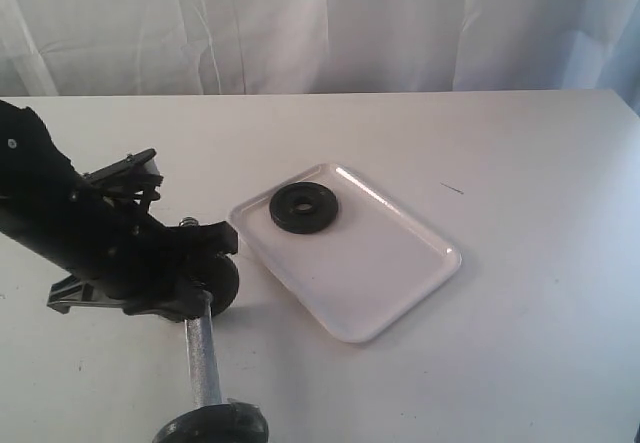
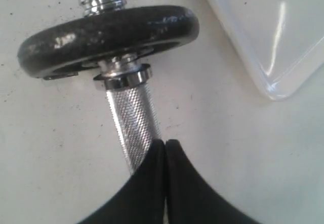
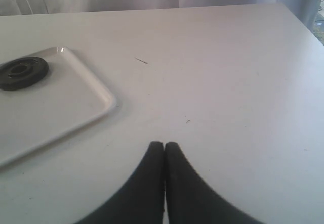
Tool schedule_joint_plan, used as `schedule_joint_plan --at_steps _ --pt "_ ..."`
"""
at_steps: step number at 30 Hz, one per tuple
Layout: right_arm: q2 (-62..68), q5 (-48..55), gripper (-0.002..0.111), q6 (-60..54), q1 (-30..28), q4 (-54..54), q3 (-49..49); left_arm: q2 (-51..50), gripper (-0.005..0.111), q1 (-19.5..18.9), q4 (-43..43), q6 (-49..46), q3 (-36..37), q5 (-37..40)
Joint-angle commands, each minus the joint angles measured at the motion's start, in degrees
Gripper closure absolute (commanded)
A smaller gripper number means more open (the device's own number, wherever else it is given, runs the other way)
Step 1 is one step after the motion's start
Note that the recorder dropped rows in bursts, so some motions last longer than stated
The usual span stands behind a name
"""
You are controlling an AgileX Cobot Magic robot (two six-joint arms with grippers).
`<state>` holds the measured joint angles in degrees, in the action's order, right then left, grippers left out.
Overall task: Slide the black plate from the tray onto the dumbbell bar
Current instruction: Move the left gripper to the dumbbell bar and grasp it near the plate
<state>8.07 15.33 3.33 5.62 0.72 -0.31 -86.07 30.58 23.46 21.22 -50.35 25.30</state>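
Position: small round matte black plate [image 1: 304,208] on glossy white tray [image 1: 380,273], corner nearest chrome dumbbell bar [image 1: 203,353] threaded end. We see left gripper [image 2: 165,142] closed, empty, over knurling; right gripper [image 3: 164,144] closed, empty, well apart.

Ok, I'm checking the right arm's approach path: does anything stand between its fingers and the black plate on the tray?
Nothing visible does. Between the right gripper, fingers shut, and the black plate lie only bare table and the tray, whose low rim is the one edge to clear.
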Motion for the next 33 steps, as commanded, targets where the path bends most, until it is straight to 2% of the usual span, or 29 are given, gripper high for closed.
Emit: schedule_joint_plan --at_steps 1,3,6,9,12,15,27,33 --pt "-0.4 -0.28 0.108 0.08 0.04 -0.3 0.31 0.8 0.107 0.35 -3.52 0.2 0.36 7.2" --pt "-0.4 -0.28 0.108 0.08 0.04 -0.3 0.31 0.8 0.104 0.35 -3.14 0.2 0.36 7.22" --pt "-0.4 -0.18 0.108 0.08 0.04 -0.3 0.31 0.8 0.09 0.35 -1.09 0.48 0.36 4.88" --pt "-0.4 -0.18 0.108 0.08 0.04 -0.3 0.31 0.8 0.066 0.35 2.7 0.49 0.36 4.24" --pt "-0.4 -0.18 0.108 0.08 0.04 -0.3 0.31 0.8 0.043 0.35 2.99 0.14 0.36 5.83" --pt "-0.4 -0.18 0.108 0.08 0.04 -0.3 0.31 0.69 0.031 0.35 2.58 0.29 0.36 6.19" --pt "-0.4 -0.3 0.108 0.08 0.04 -0.3 0.31 -6.55 0.031 0.35 3.25 2.56 0.36 -0.81" --pt "-0.4 -0.17 0.108 0.08 0.04 -0.3 0.31 -8.32 0.031 0.49 6.14 2.56 0.36 -8.06"
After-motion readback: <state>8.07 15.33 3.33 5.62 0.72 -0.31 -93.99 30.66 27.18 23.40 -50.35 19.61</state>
